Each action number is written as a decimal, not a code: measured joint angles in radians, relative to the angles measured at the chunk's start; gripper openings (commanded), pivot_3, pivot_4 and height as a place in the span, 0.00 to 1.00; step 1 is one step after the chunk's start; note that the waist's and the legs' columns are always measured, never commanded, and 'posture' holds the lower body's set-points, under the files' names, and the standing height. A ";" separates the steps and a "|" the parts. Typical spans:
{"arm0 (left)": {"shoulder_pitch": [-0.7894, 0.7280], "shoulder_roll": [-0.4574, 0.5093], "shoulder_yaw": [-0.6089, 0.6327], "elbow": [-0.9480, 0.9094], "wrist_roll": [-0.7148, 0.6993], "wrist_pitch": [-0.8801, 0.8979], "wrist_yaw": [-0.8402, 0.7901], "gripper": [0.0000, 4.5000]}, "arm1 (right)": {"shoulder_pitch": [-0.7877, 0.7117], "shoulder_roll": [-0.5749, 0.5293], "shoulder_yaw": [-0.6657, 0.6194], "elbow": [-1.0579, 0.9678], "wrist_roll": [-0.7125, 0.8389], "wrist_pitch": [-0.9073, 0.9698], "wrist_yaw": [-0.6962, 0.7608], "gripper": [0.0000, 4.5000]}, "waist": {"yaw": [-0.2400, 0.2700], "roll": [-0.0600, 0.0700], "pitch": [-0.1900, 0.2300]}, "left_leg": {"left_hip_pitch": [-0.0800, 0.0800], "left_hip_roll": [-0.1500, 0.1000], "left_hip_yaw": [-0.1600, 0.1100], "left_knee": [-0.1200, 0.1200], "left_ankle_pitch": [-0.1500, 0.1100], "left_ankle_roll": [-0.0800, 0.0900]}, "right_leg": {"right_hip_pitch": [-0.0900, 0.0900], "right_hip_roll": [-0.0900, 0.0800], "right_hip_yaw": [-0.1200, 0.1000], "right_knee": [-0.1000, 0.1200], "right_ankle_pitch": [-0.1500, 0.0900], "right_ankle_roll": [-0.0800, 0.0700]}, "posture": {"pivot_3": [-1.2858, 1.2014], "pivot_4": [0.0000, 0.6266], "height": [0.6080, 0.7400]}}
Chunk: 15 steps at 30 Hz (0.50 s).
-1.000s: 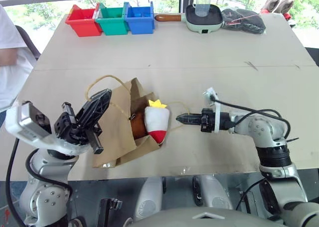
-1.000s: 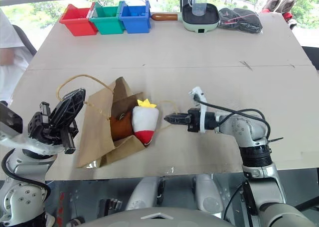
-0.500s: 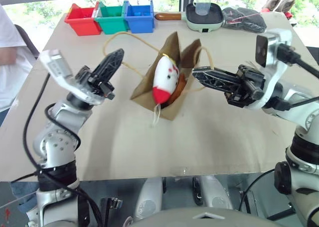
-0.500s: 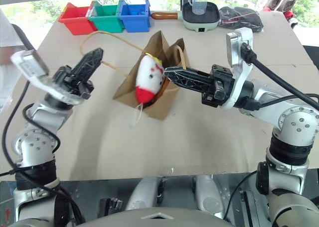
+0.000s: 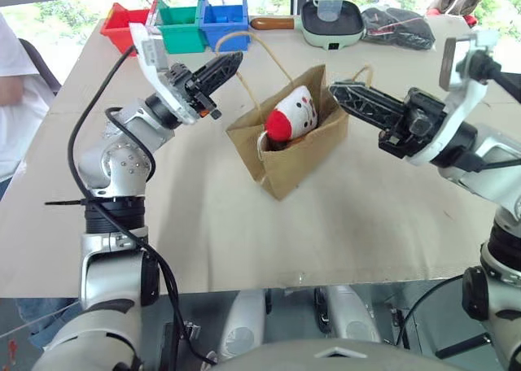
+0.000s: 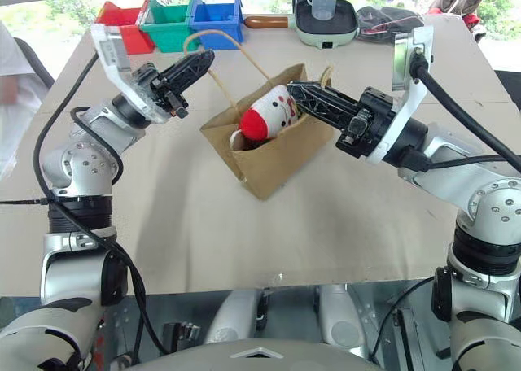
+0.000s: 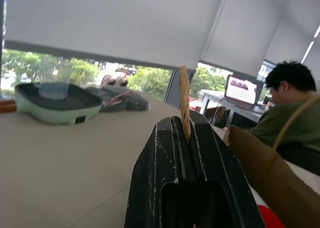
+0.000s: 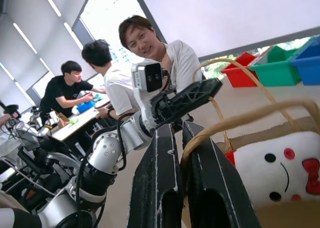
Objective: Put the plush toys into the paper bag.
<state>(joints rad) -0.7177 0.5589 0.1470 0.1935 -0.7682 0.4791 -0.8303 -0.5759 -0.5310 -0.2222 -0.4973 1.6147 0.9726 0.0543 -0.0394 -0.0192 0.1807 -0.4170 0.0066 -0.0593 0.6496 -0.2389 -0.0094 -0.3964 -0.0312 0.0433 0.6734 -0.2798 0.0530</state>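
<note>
Both arms are holding the paper bag (image 5: 295,147) upright over the bench (image 5: 366,216), one handle each. The left end effector (image 5: 230,62) is pinched fully closed on the far loop handle (image 5: 252,41); the left wrist view shows the twisted cord gripped between its fingers. The right end effector (image 5: 340,90) is likewise closed tight, with the near handle (image 8: 240,120) caught between its fingers (image 8: 200,153).

The white plush toy (image 5: 291,115) is sitting in the bag mouth, red end outward, roughly half above the rim. The orange-brown toy (image 5: 281,146) is probably lying beneath it; just a dark sliver is showing, so this is tentative.

Handling judgement: the toys are looking light, soft and compressible, so they should be settling with a gentle shake. The bag is thin and creasing easily; the cord handles are looking like the best hold, though a sharp pull is risking a tear at their glued ends. Pulling the handles apart should be keeping the mouth wide.
</note>
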 measured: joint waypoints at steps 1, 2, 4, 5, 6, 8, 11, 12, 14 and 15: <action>0.000 0.000 -0.008 0.019 0.034 -0.017 -0.014 0.00 | 0.014 -0.007 0.004 -0.004 -0.002 -0.005 -0.005 0.01 | 0.000 0.000 0.000 | 0.000 0.000 0.000 0.000 0.000 0.000 | 0.000 0.000 0.000 0.000 0.000 0.000 | 0.52 0.24 1.00; 0.002 0.000 -0.012 0.024 0.049 -0.030 -0.020 0.00 | 0.021 -0.012 0.010 -0.006 -0.005 -0.007 -0.006 0.01 | 0.001 0.000 0.000 | 0.000 0.000 0.000 0.000 0.000 0.000 | 0.000 0.000 0.000 0.000 0.000 0.000 | 0.52 0.24 1.00; 0.016 -0.010 -0.020 0.016 0.102 -0.076 -0.021 0.00 | 0.042 -0.026 0.023 -0.016 -0.041 -0.019 -0.001 0.12 | 0.001 0.000 0.000 | 0.000 0.000 -0.001 0.000 0.000 0.000 | 0.000 0.000 0.000 0.000 0.000 0.000 | 0.52 0.24 1.00; 0.028 -0.020 -0.023 0.005 0.117 -0.084 -0.020 0.00 | 0.050 -0.032 0.027 -0.018 -0.058 -0.025 0.005 0.18 | 0.002 0.000 0.000 | 0.000 0.001 -0.001 0.000 0.000 0.000 | 0.000 -0.001 0.001 0.000 0.000 0.000 | 0.52 0.24 1.00; 0.037 -0.027 -0.030 0.002 0.124 -0.084 -0.018 0.08 | 0.053 -0.035 0.029 -0.020 -0.069 -0.029 0.007 0.28 | 0.001 0.000 0.000 | 0.000 0.001 -0.001 0.000 0.000 0.000 | 0.000 -0.001 0.001 0.000 0.000 0.000 | 0.52 0.24 1.00; 0.049 -0.042 -0.031 0.002 0.124 -0.063 -0.014 0.22 | 0.066 -0.044 0.030 -0.035 -0.081 -0.041 0.020 0.47 | 0.002 0.000 0.000 | 0.000 0.001 -0.002 0.000 0.000 0.000 | 0.000 -0.001 0.000 0.000 0.000 0.000 | 0.52 0.24 1.00; 0.048 -0.042 -0.005 0.001 0.102 -0.025 -0.011 0.51 | 0.097 -0.080 0.028 -0.056 -0.077 -0.042 0.038 0.77 | 0.002 0.000 0.000 | 0.000 0.001 -0.003 0.000 0.000 0.000 | 0.000 -0.001 0.000 0.000 0.000 0.000 | 0.52 0.24 1.00; 0.048 -0.041 0.005 -0.003 0.097 -0.017 -0.009 0.60 | 0.109 -0.099 0.025 -0.063 -0.070 -0.042 0.044 0.87 | 0.002 0.000 0.000 | 0.000 0.001 -0.003 0.000 0.000 0.000 | 0.000 -0.001 0.000 0.000 0.000 0.000 | 0.52 0.24 1.00; 0.049 -0.027 0.031 -0.018 0.096 -0.003 0.004 0.78 | 0.141 -0.151 0.000 -0.082 -0.023 -0.042 0.055 0.99 | 0.002 0.000 0.000 | 0.000 0.001 -0.003 0.000 0.000 0.000 | 0.000 -0.001 0.000 0.000 0.000 0.000 | 0.52 0.24 1.00; 0.057 -0.019 0.062 -0.039 0.066 0.035 0.020 0.91 | 0.176 -0.209 -0.044 -0.092 0.057 -0.043 0.074 0.99 | 0.004 0.000 0.000 | 0.000 0.002 -0.003 0.000 0.000 0.000 | 0.000 -0.002 0.000 0.000 0.000 0.000 | 0.52 0.24 1.00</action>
<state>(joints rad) -0.6610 0.5394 0.2090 0.1543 -0.7018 0.5142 -0.8106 -0.4000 -0.7397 -0.2665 -0.5893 1.6713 0.9299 0.1286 -0.0357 -0.0193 0.1809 -0.4174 0.0082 -0.0624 0.6498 -0.2390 -0.0093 -0.3965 -0.0330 0.0438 0.6735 -0.2797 0.0531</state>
